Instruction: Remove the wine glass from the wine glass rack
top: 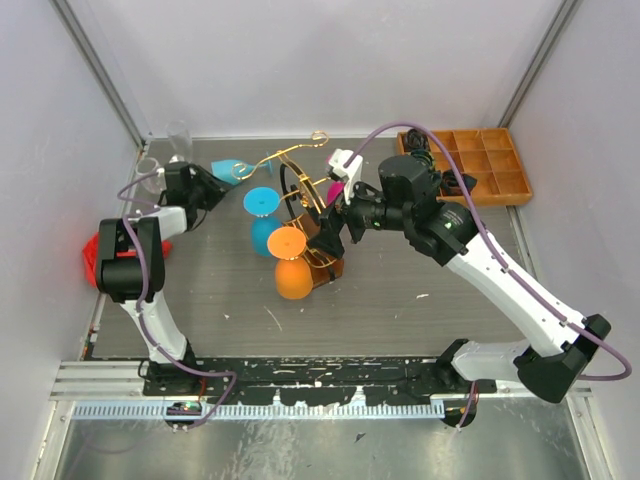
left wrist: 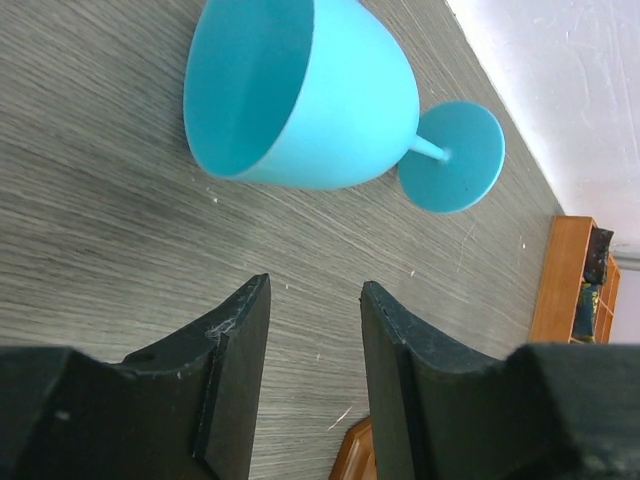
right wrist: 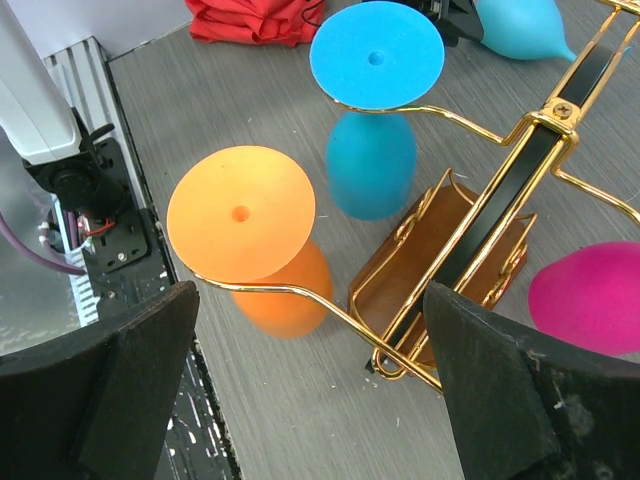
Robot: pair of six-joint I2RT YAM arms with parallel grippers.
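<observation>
Left jaws apart and empty, just short of a turquoise wine glass [left wrist: 300,95] lying sideways on the tabletop [left wrist: 100,250], clear of the gold wine glass rack [right wrist: 548,150]. Right jaws gape wide above the rack, seemingly lined up on the orange glass [right wrist: 240,215] hanging by its foot.

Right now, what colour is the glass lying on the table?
Turquoise glass; clearest in left wrist view.

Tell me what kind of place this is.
Probably a robotics test cell: white panels enclose the table, a left arm and right arm are bolted at its edge, and a wine glass rack and wooden tray look staged.
</observation>
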